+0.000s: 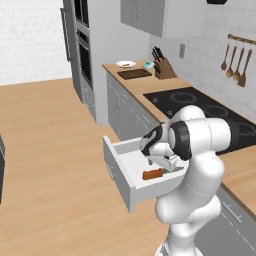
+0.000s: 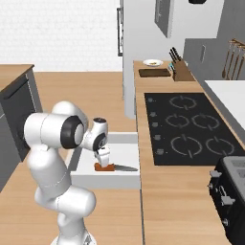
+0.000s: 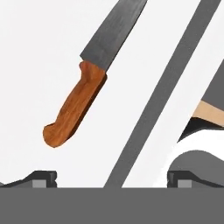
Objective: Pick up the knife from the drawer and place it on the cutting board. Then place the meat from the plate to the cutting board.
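A white robot arm's gripper (image 2: 103, 161) hovers spread apart over the knife (image 3: 87, 83) lying in the open drawer (image 1: 120, 167); it should centre on the orange-brown handle, then descend

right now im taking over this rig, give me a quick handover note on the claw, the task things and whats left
Claw: open, holding nothing, down inside the open drawer, fingertips apart just short of the knife.
Knife: flat on the drawer floor, orange-brown handle nearest the claw, blade pointing away.
Cutting board: at the far end of the counter, nothing on it.
Plate: just behind the board; the meat is too small to make out from here.
Done: drawer open, claw lowered to the knife.
Left: grasp the knife, carry it to the board, then move the meat from the plate to the board.
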{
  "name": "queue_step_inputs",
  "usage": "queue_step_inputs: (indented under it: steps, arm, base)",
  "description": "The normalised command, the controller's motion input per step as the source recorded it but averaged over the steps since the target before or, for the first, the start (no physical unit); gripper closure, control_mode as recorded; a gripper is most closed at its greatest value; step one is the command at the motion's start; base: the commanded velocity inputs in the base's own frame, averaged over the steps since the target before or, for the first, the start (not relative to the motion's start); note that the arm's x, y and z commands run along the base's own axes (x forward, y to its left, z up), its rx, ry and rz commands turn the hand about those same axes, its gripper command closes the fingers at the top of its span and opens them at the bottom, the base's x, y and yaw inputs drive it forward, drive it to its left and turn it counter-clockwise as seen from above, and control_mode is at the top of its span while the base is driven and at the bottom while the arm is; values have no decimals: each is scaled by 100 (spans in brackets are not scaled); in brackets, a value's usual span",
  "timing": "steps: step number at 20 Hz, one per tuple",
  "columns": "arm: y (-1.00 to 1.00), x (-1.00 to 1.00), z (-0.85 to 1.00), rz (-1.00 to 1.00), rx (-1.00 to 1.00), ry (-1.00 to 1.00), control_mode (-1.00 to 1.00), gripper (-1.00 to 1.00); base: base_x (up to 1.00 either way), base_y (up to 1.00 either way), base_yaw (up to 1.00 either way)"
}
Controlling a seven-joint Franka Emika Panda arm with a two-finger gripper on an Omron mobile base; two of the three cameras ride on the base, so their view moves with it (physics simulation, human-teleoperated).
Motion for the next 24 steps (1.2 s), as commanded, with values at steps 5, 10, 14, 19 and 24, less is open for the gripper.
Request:
queue_step_inputs:
  steps: [5, 10, 14, 19, 24]
  arm:
    - [1, 31, -6, -2, 0, 0, -100, -100]
    - [0, 2, -41, -2, -1, 3, -100, -100]
    - [0, -1, -37, -1, -1, 2, -100, -100]
    - [0, 18, -19, 0, 0, 0, -100, -100]
    - [1, 7, -18, -1, 0, 0, -100, -100]
  base:
    - [0, 0, 0]
    - [0, 0, 0]
    - [0, 0, 0]
    - [0, 0, 0]
    - [0, 0, 0]
